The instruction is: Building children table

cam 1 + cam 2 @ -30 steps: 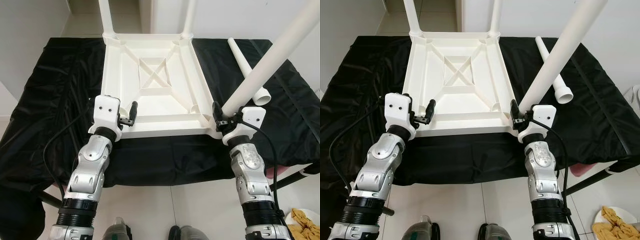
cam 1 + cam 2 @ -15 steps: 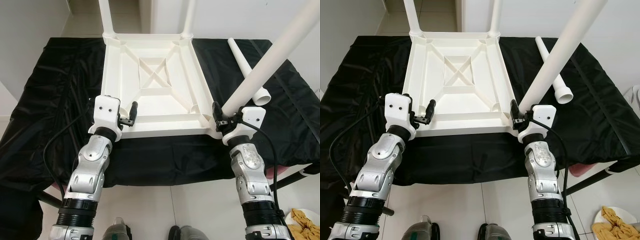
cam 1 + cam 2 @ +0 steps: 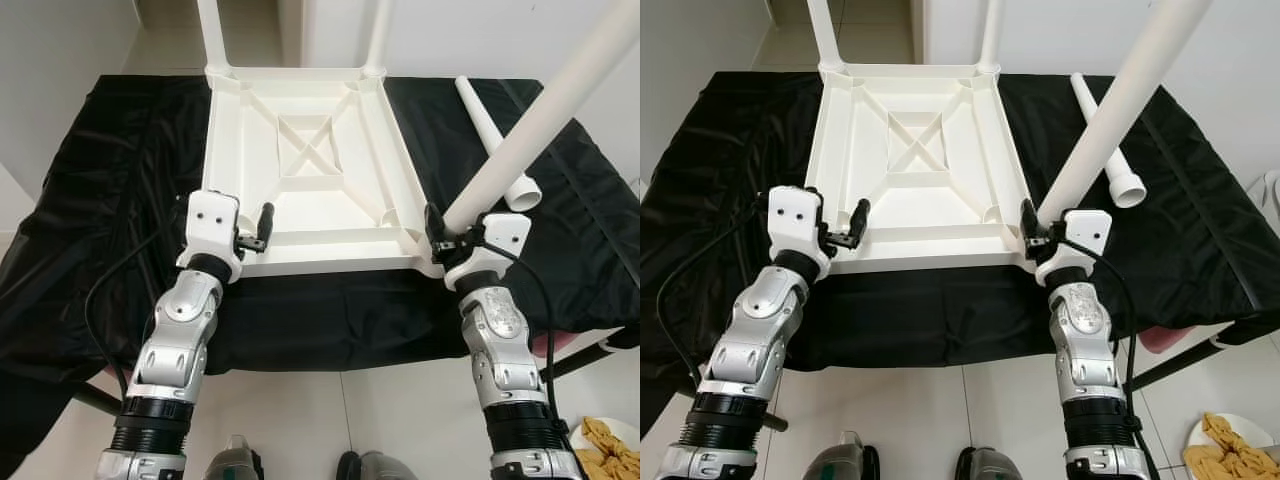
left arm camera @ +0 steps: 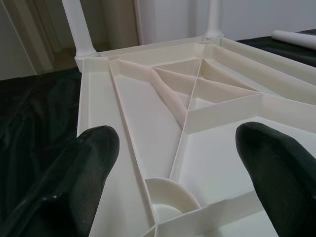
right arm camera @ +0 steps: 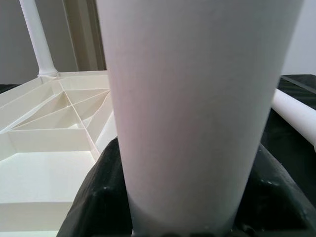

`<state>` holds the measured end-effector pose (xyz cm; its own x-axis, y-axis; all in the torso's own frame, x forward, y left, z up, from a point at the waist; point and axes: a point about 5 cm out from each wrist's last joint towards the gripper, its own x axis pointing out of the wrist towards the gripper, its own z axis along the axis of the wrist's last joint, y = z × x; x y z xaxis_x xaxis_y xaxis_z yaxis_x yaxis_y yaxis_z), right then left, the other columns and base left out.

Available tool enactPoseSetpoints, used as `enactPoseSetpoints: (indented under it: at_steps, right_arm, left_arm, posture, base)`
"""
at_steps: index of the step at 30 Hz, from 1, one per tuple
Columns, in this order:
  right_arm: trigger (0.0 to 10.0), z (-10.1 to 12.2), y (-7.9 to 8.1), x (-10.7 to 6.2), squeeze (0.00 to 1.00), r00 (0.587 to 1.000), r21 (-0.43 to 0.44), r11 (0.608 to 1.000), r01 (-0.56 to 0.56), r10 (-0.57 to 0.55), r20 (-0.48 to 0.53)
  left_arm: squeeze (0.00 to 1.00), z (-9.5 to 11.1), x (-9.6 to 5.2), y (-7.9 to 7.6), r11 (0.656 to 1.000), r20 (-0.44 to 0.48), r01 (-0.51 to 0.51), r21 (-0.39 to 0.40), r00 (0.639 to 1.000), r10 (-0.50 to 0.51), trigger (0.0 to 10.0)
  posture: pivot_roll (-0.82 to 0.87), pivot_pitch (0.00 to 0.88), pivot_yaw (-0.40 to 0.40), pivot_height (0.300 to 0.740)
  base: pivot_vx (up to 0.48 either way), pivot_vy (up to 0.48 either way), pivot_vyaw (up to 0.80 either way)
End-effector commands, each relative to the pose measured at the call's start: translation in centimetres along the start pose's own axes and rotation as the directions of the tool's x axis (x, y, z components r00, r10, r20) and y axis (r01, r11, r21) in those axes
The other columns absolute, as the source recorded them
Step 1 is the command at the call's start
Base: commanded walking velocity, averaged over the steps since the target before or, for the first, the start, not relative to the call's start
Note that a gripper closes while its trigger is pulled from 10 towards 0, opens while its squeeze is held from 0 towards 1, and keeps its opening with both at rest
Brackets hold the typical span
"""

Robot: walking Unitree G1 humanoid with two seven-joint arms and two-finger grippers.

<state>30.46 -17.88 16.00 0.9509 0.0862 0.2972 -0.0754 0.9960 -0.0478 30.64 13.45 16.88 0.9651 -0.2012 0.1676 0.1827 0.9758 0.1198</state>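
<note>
Third leg going in: right gripper (image 3: pixel 437 228) fingers clamp the white leg (image 3: pixel 530 118); next, seat it in the upturned table (image 3: pixel 310 170) corner socket; left gripper (image 3: pixel 262 228) fingers spread

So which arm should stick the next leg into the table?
The right. Its claw already grips a white leg at the tabletop's near corner; the left claw is open, holding nothing.

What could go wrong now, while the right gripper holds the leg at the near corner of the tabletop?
1. The right gripper holds the long table leg low and tilted, so it may enter the corner socket crooked or jam.
2. The left gripper is open, not clamping the upturned tabletop, which may slide on the black cloth.
</note>
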Motion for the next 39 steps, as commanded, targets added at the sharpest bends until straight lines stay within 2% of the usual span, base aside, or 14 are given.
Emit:
enactPoseSetpoints:
  at_steps: [1,39]
  right_arm:
    - [10.0,-0.60,0.28,-0.06,0.00,1.000,0.001,1.000,-0.011,0.011,-0.028]
    - [10.0,-0.60,0.34,-0.08,0.00,0.999,-0.001,1.000,-0.018,0.017,-0.028]
  left_arm:
    - [0.00,-0.06,0.02,-0.12,1.000,0.000,0.011,-0.001,1.000,-0.011,10.0]
    - [0.00,-0.15,-0.14,-0.16,1.000,-0.003,0.011,0.002,1.000,-0.011,10.0]
  posture:
    - [0.06,0.048,-0.033,0.740]
    - [0.06,0.048,-0.040,0.740]
  base:
    - [0.000,0.000,0.00]
    - [0.000,0.000,0.00]
